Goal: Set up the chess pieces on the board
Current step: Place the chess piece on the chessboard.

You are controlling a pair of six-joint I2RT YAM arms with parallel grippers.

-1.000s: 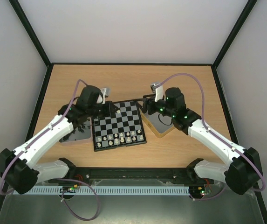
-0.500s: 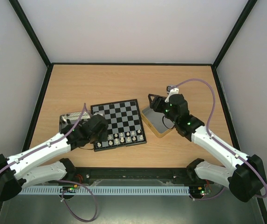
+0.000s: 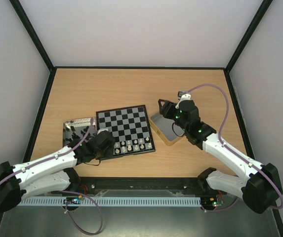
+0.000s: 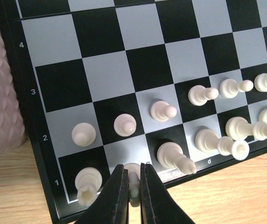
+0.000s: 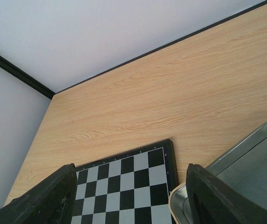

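The board [image 3: 124, 126] lies mid-table, with cream chess pieces [image 3: 131, 145] along its near two rows. My left gripper [image 4: 133, 167] is shut on a cream chess piece [image 4: 133, 189] whose base is at the light square second from the left in the near row. A cream rook [image 4: 87, 183] stands on the corner square beside it, and pawns [image 4: 125, 124] fill the row behind. In the top view the left gripper [image 3: 110, 147] is at the board's near left corner. My right gripper [image 5: 131, 200] hangs open and holds nothing, above the board's far right corner [image 5: 168, 151].
A shallow metal tin [image 3: 73, 127] lies left of the board, partly under my left arm. A second tin [image 3: 167, 133] with a tan rim lies right of the board, under my right wrist, and its rim [image 5: 226, 163] shows in the right wrist view. Bare wooden table lies beyond the board.
My left arm has swung from the board's far left side to its near left corner. My right gripper pulled back a little to the right and then held still.
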